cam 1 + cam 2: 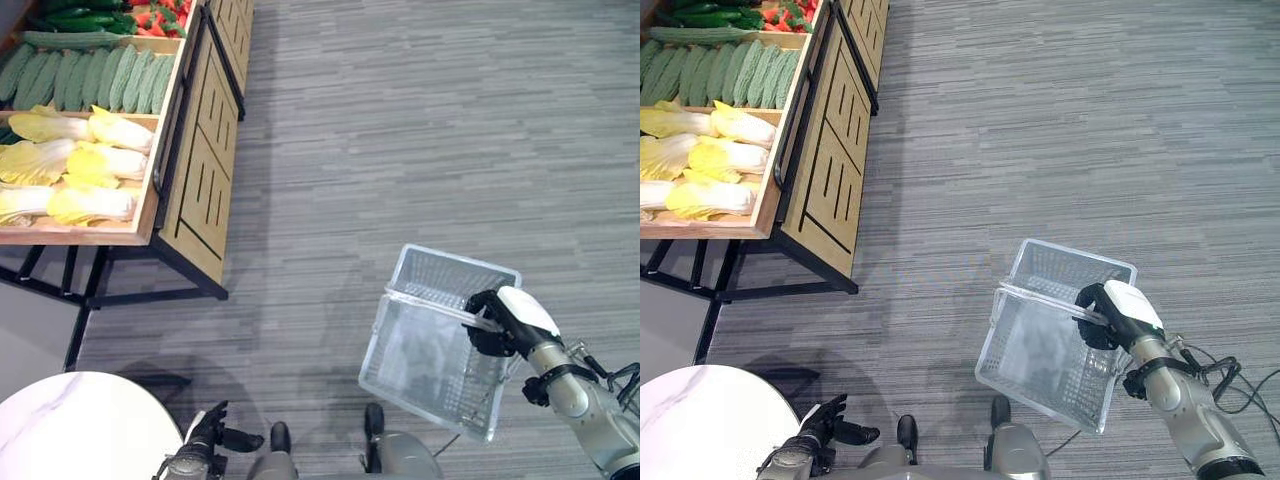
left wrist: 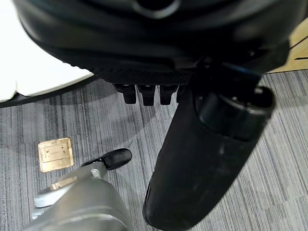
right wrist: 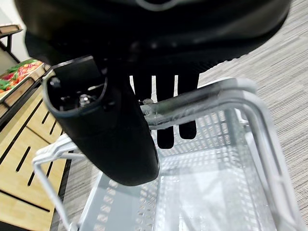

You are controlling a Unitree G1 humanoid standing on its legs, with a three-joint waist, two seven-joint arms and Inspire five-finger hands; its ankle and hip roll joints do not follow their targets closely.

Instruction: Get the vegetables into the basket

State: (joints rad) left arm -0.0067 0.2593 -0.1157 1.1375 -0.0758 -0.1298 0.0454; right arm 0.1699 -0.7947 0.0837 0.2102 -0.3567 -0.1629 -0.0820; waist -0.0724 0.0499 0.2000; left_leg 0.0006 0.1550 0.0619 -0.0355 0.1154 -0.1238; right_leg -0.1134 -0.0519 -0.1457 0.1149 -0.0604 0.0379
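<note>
On a wooden stand (image 1: 196, 150) at the far left lie yellow-white cabbages (image 1: 75, 165), ridged pale green gourds (image 1: 90, 78), dark green cucumbers (image 1: 85, 20) and red peppers (image 1: 160, 18). A clear plastic basket (image 1: 455, 260) hangs tilted above the carpet at the lower right, well away from the stand. My right hand (image 1: 505, 320) is shut on its grey handle (image 3: 192, 103), fingers curled over the bar. I see no vegetables inside the basket. My left hand (image 1: 208, 432) hangs low at the bottom left, fingers relaxed and holding nothing, thumb (image 2: 207, 159) sticking out.
A round white table (image 1: 80, 430) stands at the bottom left, right beside my left hand. The stand rests on a black metal frame (image 1: 150, 270). Grey carpet stretches between stand and basket. A brass floor plate (image 2: 55, 154) lies under the left hand.
</note>
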